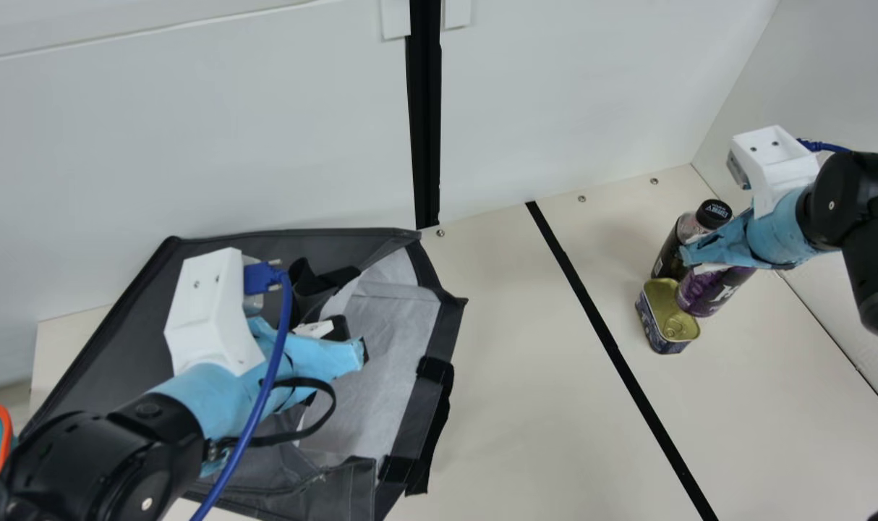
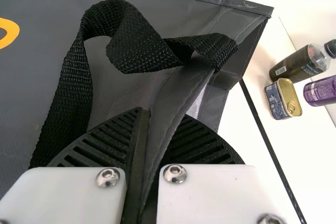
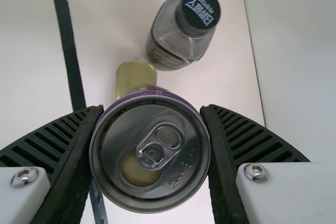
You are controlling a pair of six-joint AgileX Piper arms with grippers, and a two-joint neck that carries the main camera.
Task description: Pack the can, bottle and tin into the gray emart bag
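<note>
Soft gray fabric bag (image 1: 139, 311) on cream desk (image 1: 526, 405), edge pinched in left claw (image 1: 357, 354), woven black strap (image 2: 71, 87) looping near. Right of bag, beyond black tape line (image 1: 599, 325): right claw (image 1: 692, 253) gripping purple metal can (image 1: 708, 295), dark-capped bottle (image 1: 669, 255), rounded gold-lidded tin (image 1: 663, 307).

- Left arm (image 1: 99, 456): black, rounded joints; light-blue wrist wrap (image 1: 211, 387).
- Atop it, a boxy white camera mount (image 1: 204, 318) with two small screws, a blue plug (image 1: 260, 278) and blue cable (image 1: 269, 380).
- Right arm (image 1: 846, 199): black, similarly wrapped and mounted.
- Ribbed black fingers (image 2: 102, 142); white plates (image 2: 63, 198), silver hex-socket screws (image 2: 174, 173).
</note>
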